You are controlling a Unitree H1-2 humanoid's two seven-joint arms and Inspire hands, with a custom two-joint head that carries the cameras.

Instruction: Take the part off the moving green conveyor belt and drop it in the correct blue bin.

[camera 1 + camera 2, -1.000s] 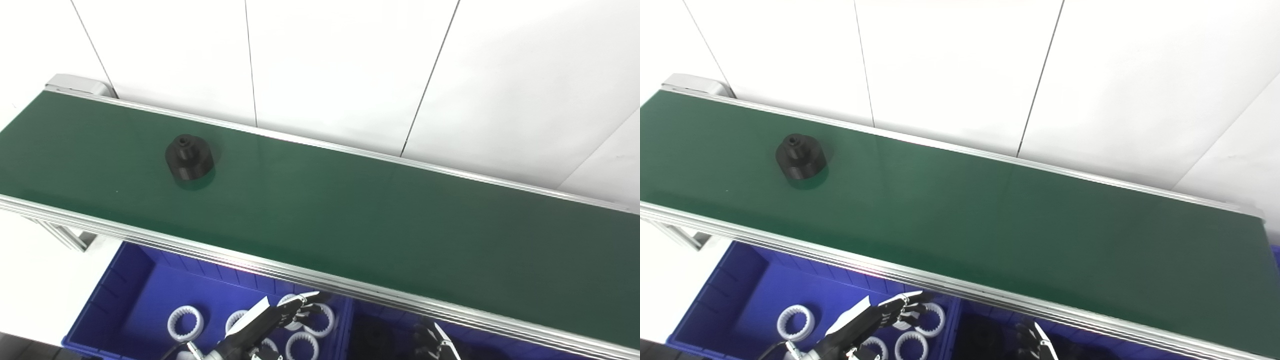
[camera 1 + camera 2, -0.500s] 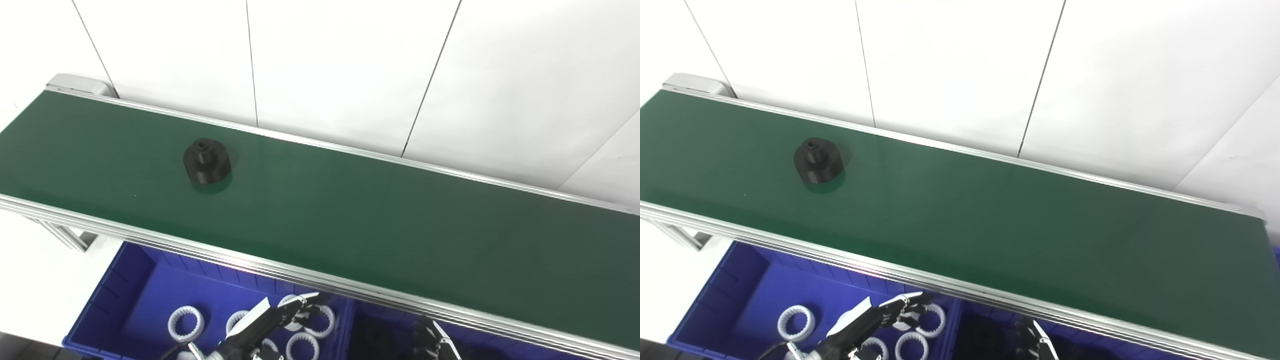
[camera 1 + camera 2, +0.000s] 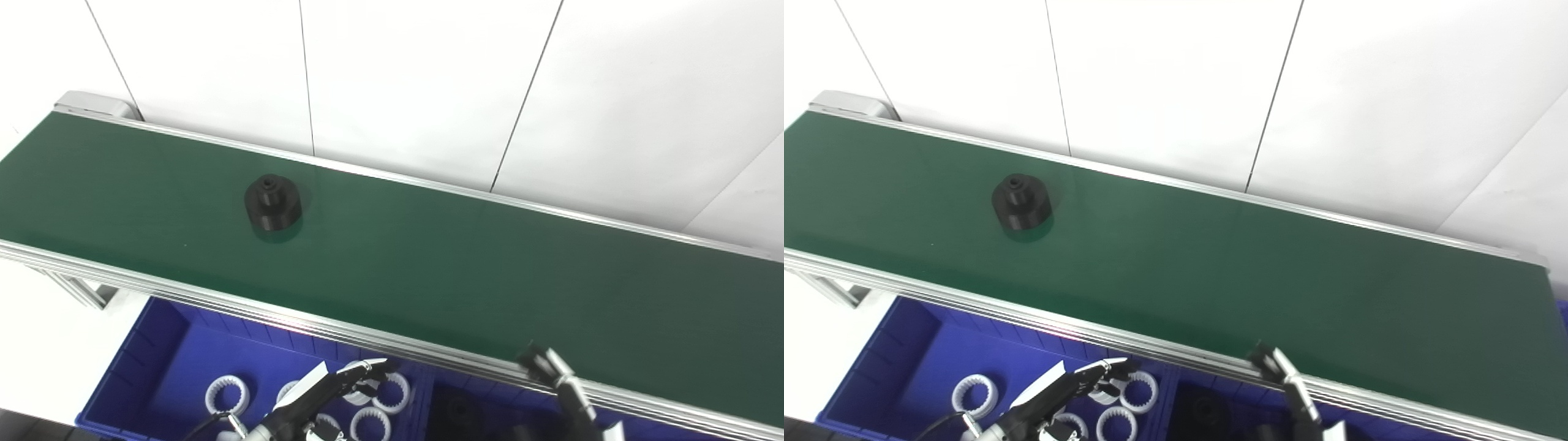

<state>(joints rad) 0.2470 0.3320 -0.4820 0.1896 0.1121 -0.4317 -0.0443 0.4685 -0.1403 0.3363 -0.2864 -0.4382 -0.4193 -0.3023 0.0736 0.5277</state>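
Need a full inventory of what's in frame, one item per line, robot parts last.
black part: one, black, upright on the belt, left of its middle.
conveyor belt: one, green with silver rails, running from upper left to lower right.
left bin: one, blue, below the belt's near rail.
white rings: several, white, toothed inside, lying in the left bin; some hidden by the hand.
right bin: one, blue, beside the left bin, with a dark part inside.
wall panels: white, behind the belt.
left hand: black, fingers apart, over the left bin.
right hand: black, fingertips at the near rail; open or shut unclear.
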